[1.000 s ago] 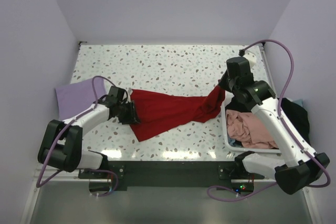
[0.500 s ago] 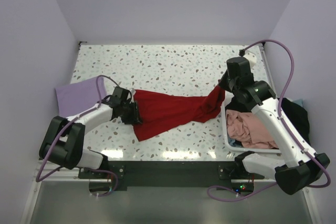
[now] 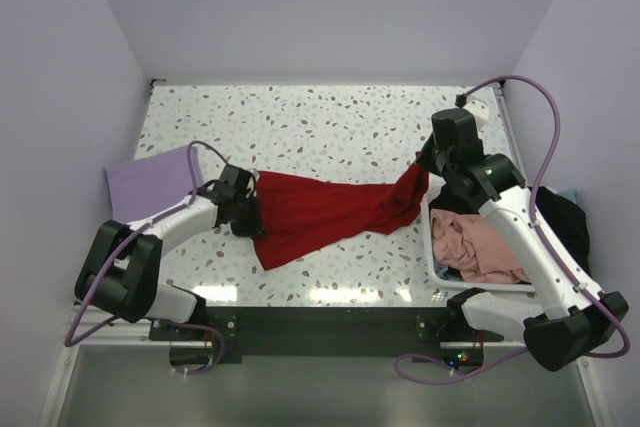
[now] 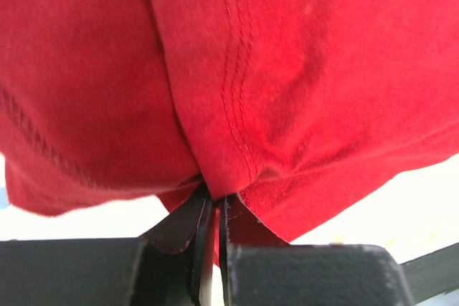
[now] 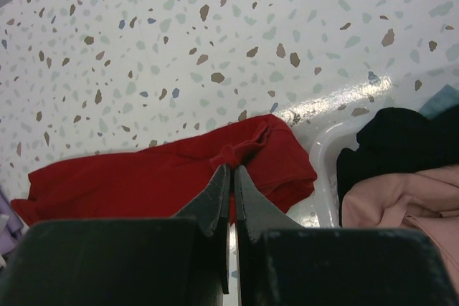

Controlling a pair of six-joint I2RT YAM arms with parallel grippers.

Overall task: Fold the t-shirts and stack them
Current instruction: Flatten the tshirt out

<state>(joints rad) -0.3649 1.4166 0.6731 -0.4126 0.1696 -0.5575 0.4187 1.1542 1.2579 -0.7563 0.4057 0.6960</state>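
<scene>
**Desk:** Where does your job stand?

**Caption:** Early. Your two arms hold the red shirt [image 3: 330, 212] stretched across the tabletop [image 3: 330, 117]. Its middle rests on the surface, crumpled and unfolded.

**Desk:** Both end effectors on it?

**Caption:** Yes. Your left end effector [image 4: 212, 196] is clenched on a bunched seam at the shirt's left end. Your right end effector [image 5: 228, 170] is pinched on the right end, which is lifted just beside the basket [image 3: 432, 247].

**Desk:** Anything finished?

**Caption:** One, by the look of it. The lavender shirt [image 3: 145, 182] lies flat as a tidy rectangle at the tabletop's left edge, near your left arm and apart from the red one. Nothing is stacked on it yet.

**Desk:** And what is left?

**Caption:** You have the red shirt to spread, fold and set on the lavender one. The pink shirt [image 3: 480, 247] sits heaped in the basket, and the black shirt [image 3: 565, 222] is bunched at the basket's right side. Both look untouched, and each has to be pulled out, folded and stacked. Call it roughly one of four done.
</scene>
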